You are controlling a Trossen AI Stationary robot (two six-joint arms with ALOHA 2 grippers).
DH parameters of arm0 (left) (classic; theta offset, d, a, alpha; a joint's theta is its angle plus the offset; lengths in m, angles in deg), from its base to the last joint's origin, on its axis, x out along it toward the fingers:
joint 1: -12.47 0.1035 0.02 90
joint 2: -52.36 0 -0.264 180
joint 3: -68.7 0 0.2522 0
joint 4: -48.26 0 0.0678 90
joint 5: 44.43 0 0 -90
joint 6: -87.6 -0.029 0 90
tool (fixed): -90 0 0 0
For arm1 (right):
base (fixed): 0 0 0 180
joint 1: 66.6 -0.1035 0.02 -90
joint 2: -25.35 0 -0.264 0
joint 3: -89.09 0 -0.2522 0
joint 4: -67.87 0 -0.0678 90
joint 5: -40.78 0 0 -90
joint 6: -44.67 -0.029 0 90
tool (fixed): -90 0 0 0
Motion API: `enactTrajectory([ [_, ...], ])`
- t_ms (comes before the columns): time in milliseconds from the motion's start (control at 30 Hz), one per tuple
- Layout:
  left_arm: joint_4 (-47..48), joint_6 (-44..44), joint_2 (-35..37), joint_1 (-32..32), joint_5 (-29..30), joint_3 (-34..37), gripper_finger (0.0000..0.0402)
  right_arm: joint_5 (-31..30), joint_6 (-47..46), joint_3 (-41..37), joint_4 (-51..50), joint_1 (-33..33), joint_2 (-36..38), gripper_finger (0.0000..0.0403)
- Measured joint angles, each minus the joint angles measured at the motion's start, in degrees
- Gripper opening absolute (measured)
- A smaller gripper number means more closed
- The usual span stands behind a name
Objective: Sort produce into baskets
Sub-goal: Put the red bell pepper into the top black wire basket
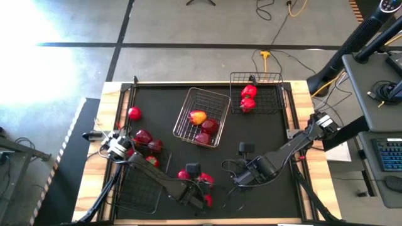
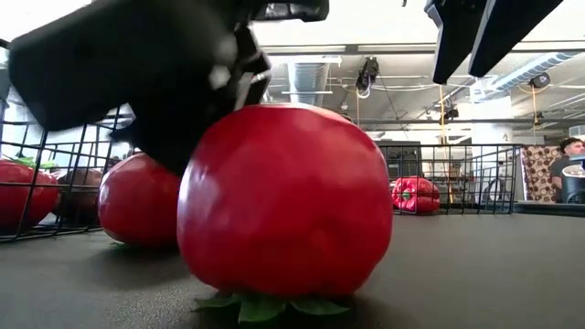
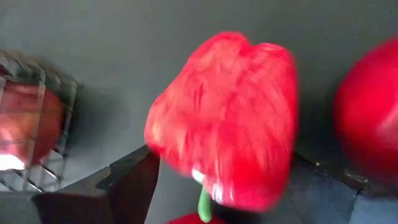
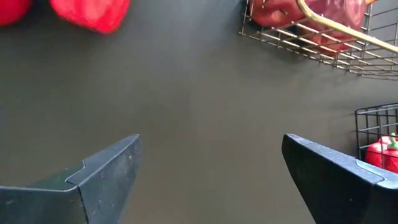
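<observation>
high view: left gripper sits at abt 6 o'clock on the black mat, in a cluster of red produce. left wrist view shows a red bell pepper btwn its two dark fingers, stem end toward the cam; looks pinched but can't tell if it's off the mat. a round red item lies just beside it.

right gripper hovers near centre, abt 5 o'clock from the silver basket, fingers spread wide over bare mat, holding nothing.

silver basket at centre holds a yellow-red apple + dark red apples. black basket at 1 o'clock has two red peppers. black basket at 8 o'clock holds dark red apples. lone tomato at 10 o'clock on the mat.

low view: big tomato stem-down on the mat, another behind it.
</observation>
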Motion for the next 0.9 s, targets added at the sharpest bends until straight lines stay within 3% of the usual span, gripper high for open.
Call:
enactTrajectory([
  [333, 0.82, 1.79, -0.97, -0.34, 3.03, -1.61, 0.0315, -0.13, 3.29, -1.58, 11.60, 0.00, -1.60, 0.0380],
  [633, 1.52, 4.29, -1.02, -0.91, 3.43, -1.54, 0.0336, 0.48, 10.96, -5.54, 33.71, 0.00, -10.06, 0.0380],
  [900, 2.41, 7.24, -1.04, -1.59, 5.25, -1.18, 0.0336, 0.50, 9.30, -3.94, 40.63, 1.36, -15.98, 0.0380],
])
